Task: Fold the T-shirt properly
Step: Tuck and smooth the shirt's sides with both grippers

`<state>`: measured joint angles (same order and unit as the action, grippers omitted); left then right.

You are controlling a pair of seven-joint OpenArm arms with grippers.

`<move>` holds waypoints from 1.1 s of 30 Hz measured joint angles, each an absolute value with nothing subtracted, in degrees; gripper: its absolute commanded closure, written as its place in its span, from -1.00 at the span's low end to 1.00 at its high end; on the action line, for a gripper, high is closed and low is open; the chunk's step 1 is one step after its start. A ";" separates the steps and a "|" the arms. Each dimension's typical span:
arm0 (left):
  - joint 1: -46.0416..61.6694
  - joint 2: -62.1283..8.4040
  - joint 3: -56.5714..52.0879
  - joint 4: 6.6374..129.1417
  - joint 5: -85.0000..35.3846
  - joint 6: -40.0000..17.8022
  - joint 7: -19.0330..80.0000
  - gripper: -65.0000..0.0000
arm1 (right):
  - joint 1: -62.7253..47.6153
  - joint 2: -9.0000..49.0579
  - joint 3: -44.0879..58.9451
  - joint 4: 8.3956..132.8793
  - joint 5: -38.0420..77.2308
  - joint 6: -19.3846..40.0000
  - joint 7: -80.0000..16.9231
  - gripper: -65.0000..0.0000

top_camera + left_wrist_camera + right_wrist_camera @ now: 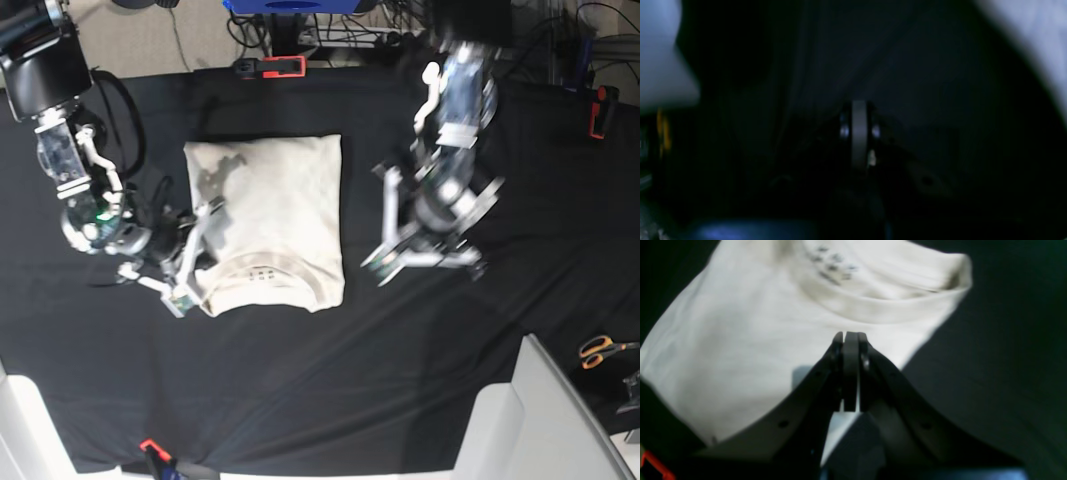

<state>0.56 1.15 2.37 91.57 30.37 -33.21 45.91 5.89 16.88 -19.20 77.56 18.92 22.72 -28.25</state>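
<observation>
Cream T-shirt (268, 220) lies folded on black tablecloth (420, 340); both claws closed tight, holding nothing.

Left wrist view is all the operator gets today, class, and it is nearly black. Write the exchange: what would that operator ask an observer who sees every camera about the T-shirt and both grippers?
Operator: Where is the T-shirt?
Observer: The T-shirt lies folded into a rectangle on the black tablecloth, collar end toward the near edge in the base view.
Operator: Is my left gripper over it?
Observer: No. The left gripper hangs beside the shirt's edge, over bare black cloth, its jaws shut and empty.
Operator: And the other arm?
Observer: The right gripper is shut too, holding nothing, poised at the collar end of the shirt.
Operator: Which face is up?
Observer: The neck opening shows, with the dark printed label visible inside it.
</observation>
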 measured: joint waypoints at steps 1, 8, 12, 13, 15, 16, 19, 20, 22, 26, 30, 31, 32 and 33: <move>-1.34 1.67 3.31 89.17 30.30 -33.21 46.33 1.00 | 5.30 16.86 -18.31 77.67 18.96 22.92 -28.23 1.00; -8.21 4.78 4.58 80.64 30.39 -33.21 45.41 1.00 | 1.54 19.44 -15.73 77.62 18.52 22.96 -28.67 1.00; -12.21 4.78 4.56 72.73 30.37 -33.19 41.25 1.00 | 0.51 19.81 -15.18 77.69 18.92 23.09 -28.29 1.00; -12.86 4.91 4.54 71.02 30.39 -33.21 40.60 1.00 | -0.19 19.68 -14.20 77.95 19.14 23.20 -28.32 1.00; -13.87 5.61 4.40 68.47 30.33 -33.19 39.31 1.00 | -1.87 19.86 -11.84 78.78 19.07 22.98 -28.42 1.00; -14.31 5.74 4.34 67.68 29.23 -33.21 38.48 1.00 | -2.37 19.90 -11.09 79.26 18.83 22.94 -28.75 1.00; -16.49 6.20 4.60 65.71 23.64 -33.21 37.78 1.00 | -2.90 20.16 -10.50 80.82 18.68 22.96 -28.60 1.00; -17.23 6.26 4.60 65.17 21.85 -33.21 37.34 1.00 | -2.83 20.14 -10.50 81.14 18.70 22.96 -28.49 1.00; -18.61 6.17 4.60 63.59 20.84 -33.17 37.04 1.00 | -2.79 20.03 -10.50 81.28 19.03 22.98 -28.32 1.00; -20.23 6.02 4.60 59.77 20.69 -31.24 35.59 1.00 | -3.25 20.16 -10.50 81.25 18.87 22.96 -28.58 1.00; -22.22 6.04 4.60 54.11 20.47 -30.17 32.40 1.00 | -3.20 20.05 -10.50 81.28 18.94 22.94 -28.47 1.00; -22.79 6.02 4.60 52.82 20.49 -30.17 32.36 1.00 | -3.25 20.14 -10.50 81.25 18.92 22.94 -28.56 1.00; -23.07 6.02 4.60 51.86 20.51 -30.17 31.66 1.00 | -3.29 20.16 -10.50 81.25 18.92 22.94 -28.58 1.00; -23.35 6.02 4.60 51.00 20.49 -30.15 29.82 1.00 | -3.27 20.16 -10.50 81.25 18.90 22.94 -28.56 1.00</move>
<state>-23.35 6.02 4.60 51.00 20.49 -30.15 29.82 -3.27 20.16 -10.50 81.25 18.90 22.94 -28.56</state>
